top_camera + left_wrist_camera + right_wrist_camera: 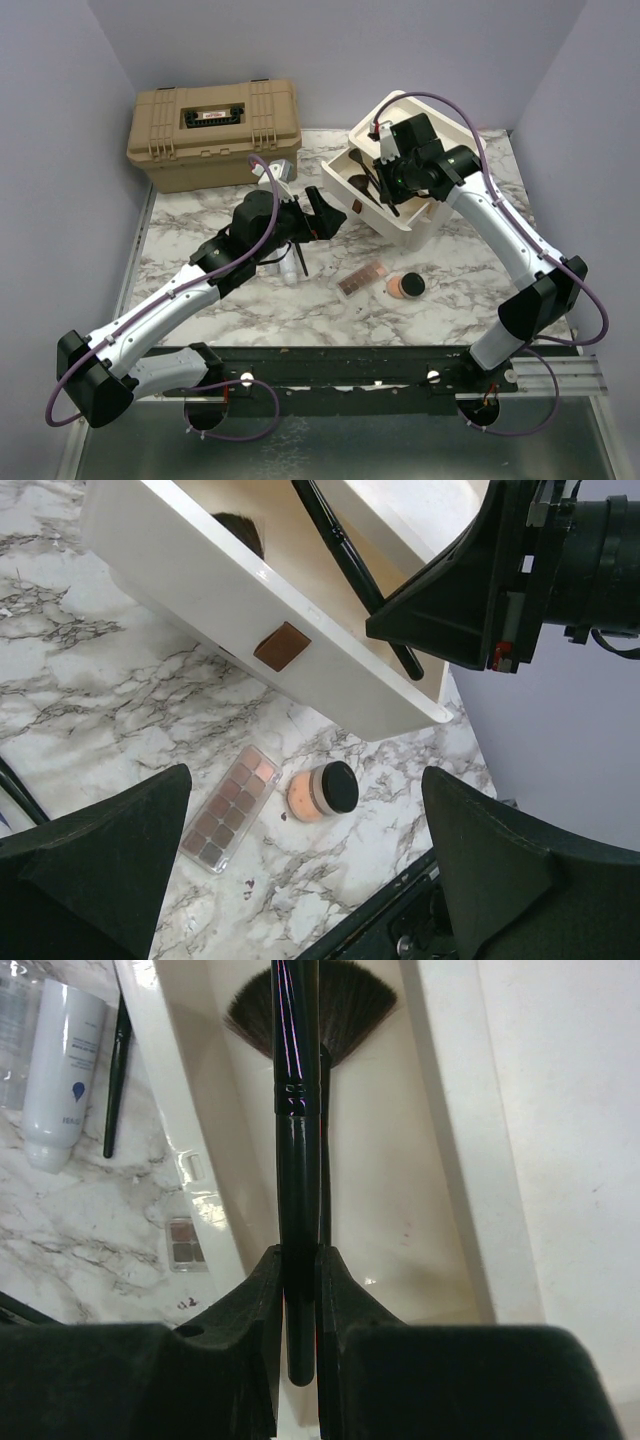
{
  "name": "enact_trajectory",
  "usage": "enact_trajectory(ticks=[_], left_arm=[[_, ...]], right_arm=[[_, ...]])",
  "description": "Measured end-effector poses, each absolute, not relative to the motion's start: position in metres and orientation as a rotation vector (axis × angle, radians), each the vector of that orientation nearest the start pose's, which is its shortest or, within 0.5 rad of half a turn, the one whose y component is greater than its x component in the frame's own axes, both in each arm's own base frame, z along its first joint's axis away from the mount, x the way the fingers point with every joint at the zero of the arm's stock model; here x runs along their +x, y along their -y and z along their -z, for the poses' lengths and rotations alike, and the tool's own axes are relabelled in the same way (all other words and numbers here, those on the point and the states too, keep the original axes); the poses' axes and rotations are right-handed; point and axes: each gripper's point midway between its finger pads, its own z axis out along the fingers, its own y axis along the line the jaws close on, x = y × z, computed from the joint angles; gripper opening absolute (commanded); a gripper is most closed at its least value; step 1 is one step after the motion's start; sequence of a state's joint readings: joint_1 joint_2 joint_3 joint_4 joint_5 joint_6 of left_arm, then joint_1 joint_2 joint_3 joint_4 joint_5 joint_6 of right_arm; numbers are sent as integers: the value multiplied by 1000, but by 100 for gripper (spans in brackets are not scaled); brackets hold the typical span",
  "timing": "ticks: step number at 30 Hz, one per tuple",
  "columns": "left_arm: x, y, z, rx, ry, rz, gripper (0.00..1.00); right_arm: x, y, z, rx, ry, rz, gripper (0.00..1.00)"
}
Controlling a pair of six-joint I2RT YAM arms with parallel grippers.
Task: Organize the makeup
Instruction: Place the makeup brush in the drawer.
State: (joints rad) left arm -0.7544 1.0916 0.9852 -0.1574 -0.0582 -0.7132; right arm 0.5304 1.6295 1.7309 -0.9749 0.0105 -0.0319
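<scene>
The right gripper [298, 1260] is pinched narrowly on a long black-handled makeup brush [296, 1150], holding it lengthwise over the cream plastic drawer [190, 575], where a black fan brush [355, 1005] already lies. To place it well, I would lower it until the handle is close to the drawer floor, parallel to the walls and beside the fan brush, then let go gently so it cannot roll out. The left gripper [320, 212] hangs wide and empty above the marbled counter [180, 215]. The rectangular pink palette [230, 810], round black compact of peach powder [322, 790] and whitish bottle [62, 1060] lie on that counter.
</scene>
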Motion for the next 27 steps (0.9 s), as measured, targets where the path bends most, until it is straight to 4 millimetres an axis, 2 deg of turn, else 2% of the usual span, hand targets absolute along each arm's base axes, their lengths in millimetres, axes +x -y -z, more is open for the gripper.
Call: enact_trajectory(ticks=[8, 15, 27], left_arm=[[267, 276, -282, 6, -1961, 963, 99], [266, 277, -282, 13, -1965, 970, 99], [264, 270, -290, -14, -1932, 976, 99]], right_arm=[[352, -192, -237, -671, -2370, -140, 10], [349, -179, -218, -689, -2413, -51, 10], [352, -178, -221, -675, -2400, -38, 21]])
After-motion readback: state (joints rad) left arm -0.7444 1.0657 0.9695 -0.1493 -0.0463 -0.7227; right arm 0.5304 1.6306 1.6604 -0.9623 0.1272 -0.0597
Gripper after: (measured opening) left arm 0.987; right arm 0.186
